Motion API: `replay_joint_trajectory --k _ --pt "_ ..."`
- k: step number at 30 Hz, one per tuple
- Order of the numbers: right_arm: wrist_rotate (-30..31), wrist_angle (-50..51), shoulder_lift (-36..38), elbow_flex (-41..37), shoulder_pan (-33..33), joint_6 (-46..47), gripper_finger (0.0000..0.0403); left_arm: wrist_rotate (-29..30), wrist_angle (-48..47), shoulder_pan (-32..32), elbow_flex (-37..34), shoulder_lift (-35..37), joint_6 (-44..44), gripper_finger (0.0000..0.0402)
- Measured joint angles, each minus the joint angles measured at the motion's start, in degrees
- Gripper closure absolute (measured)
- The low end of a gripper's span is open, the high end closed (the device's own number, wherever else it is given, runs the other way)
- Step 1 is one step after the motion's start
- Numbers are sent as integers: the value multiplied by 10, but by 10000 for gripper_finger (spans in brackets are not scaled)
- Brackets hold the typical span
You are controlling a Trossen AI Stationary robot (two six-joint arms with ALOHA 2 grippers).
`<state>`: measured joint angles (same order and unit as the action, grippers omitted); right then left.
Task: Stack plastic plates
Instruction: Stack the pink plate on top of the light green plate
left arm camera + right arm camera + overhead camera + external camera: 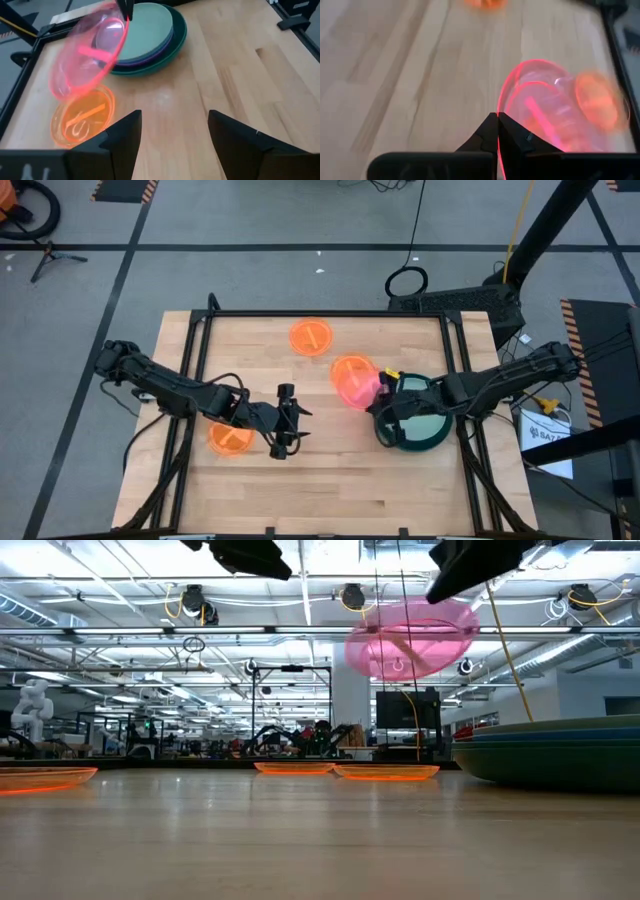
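Wooden table carries the plate stack at 3 o'clock, dark green base with blue, purple and mint on top; loose orange plates sit at 12, near centre and at 8 o'clock. Right gripper has its jaws pinched tight on the pink plate's rim, tilted and airborne beside the stack, so a thin edge grip could slip or drop it off-centre. Left gripper hovers just left of centre, jaws wide apart, holding nothing.

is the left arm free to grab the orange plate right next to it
Probably yes. The left gripper is open and empty, hovering over bare table beside the orange plate. Nothing lies on that plate, and the right gripper, shut on the pink plate, is far across by the stack.
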<state>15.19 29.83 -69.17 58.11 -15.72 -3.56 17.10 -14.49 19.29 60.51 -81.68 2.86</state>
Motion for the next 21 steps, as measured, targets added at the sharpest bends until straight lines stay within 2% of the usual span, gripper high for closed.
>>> replay_joint_trajectory --k 8,16,21 --pt "1 172 0 40 -23 130 403 10 -48 -1 0 0 -6 167" --pt "-3 277 0 43 -46 260 403 15 -69 -6 0 0 -4 167" --pt "-4 305 0 43 -68 328 403 16 -69 -6 0 0 -6 167"
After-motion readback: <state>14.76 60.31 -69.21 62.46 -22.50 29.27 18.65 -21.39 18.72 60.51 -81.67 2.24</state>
